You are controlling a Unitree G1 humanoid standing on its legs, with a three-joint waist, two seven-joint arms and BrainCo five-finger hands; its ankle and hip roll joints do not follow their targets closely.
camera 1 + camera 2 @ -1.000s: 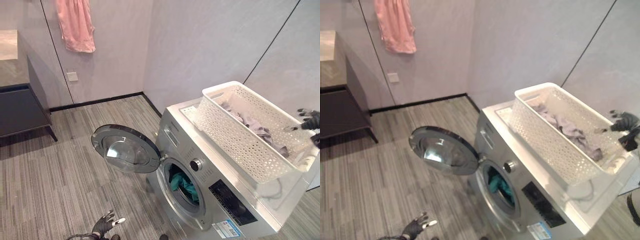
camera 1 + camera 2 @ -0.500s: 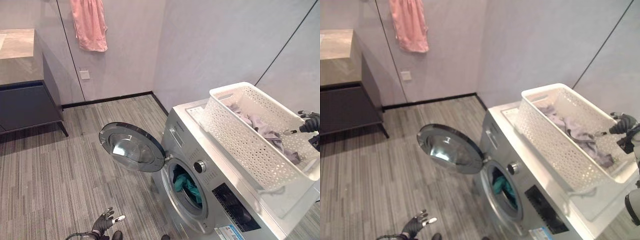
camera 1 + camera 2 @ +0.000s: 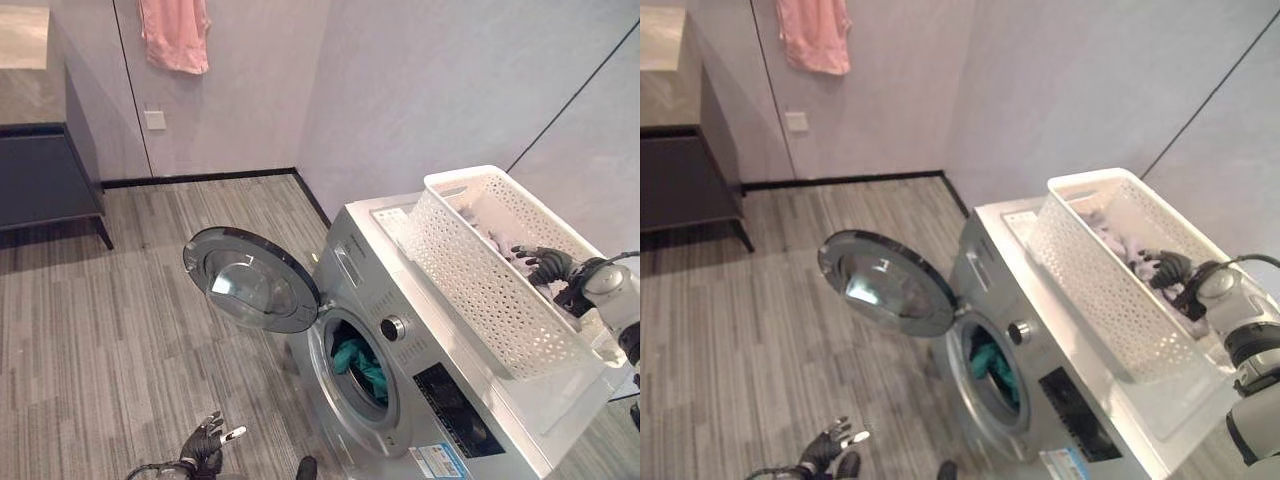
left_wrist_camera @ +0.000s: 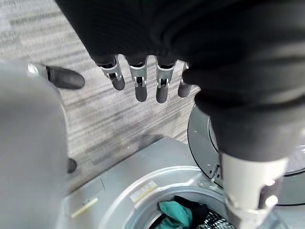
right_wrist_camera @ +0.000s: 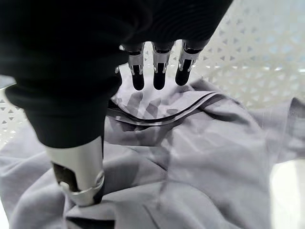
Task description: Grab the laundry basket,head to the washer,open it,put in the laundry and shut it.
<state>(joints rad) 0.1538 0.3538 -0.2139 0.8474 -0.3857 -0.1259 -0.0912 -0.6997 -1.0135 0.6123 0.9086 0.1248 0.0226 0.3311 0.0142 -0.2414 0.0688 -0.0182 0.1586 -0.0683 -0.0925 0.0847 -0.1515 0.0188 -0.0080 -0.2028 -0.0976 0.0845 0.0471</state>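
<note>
The right hand [image 5: 86,71] reaches spread-fingered into the white perforated plastic laundry basket [image 3: 480,280] on top of the silver front-loading washer [image 3: 400,350], thumb pressing the grey garment [image 5: 190,157]. A shallow pinch could drop cloth short of the open round door [image 3: 250,280]; the left hand [image 3: 205,440] hangs relaxed, low

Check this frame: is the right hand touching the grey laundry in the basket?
Touching. In the right wrist view the thumb presses into the grey laundry, while the fingers hover straight above it, inside the white basket.
</note>
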